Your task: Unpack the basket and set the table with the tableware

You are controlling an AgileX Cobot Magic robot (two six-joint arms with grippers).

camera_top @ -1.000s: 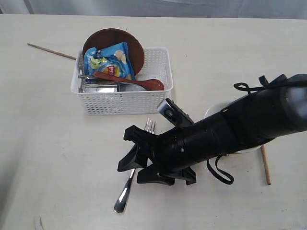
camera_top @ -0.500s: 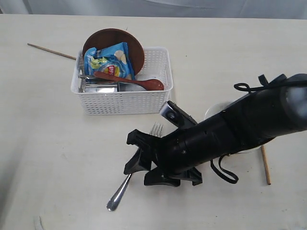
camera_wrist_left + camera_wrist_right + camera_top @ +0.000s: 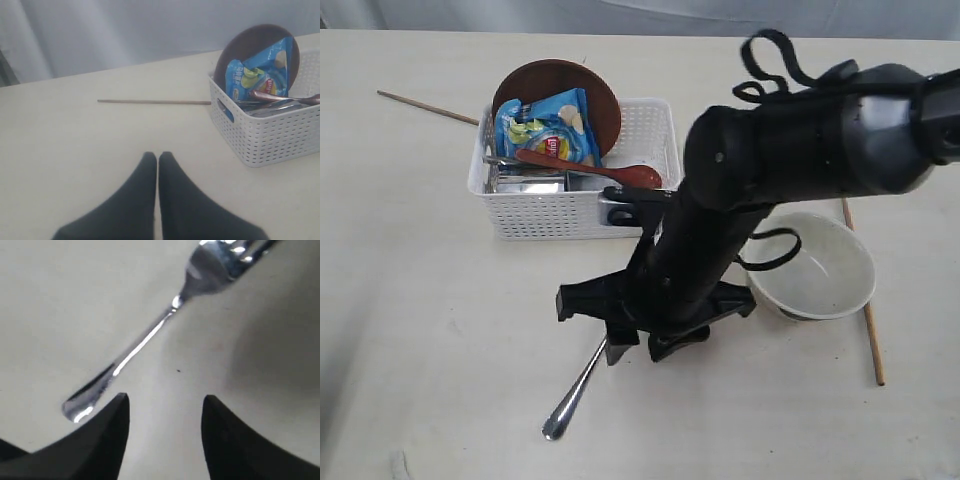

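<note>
The white basket [image 3: 575, 205] stands on the table [image 3: 420, 300] and holds the brown plate [image 3: 555, 80] on edge, a wooden spoon [image 3: 590, 168] and steel pieces. A steel fork [image 3: 575, 390] lies on the table in front of the basket. My right gripper [image 3: 640, 352] hangs open just above the fork's upper part, with nothing between its fingers. In the right wrist view the fork [image 3: 150, 335] lies just ahead of the open right gripper [image 3: 165, 400]. A white bowl [image 3: 820, 265] sits to the right. My left gripper [image 3: 158, 156] is shut and empty, high over the table near the basket [image 3: 265, 135].
A blue snack bag [image 3: 548, 125] leans on the plate inside the basket. One chopstick [image 3: 425, 107] lies left of the basket, another chopstick [image 3: 865, 300] right of the bowl. My right arm's black body stands between basket and bowl.
My right arm has swung up from lying low across the table, uncovering the bowl. The fork's handle slid a little to the left and now rests on the table.
</note>
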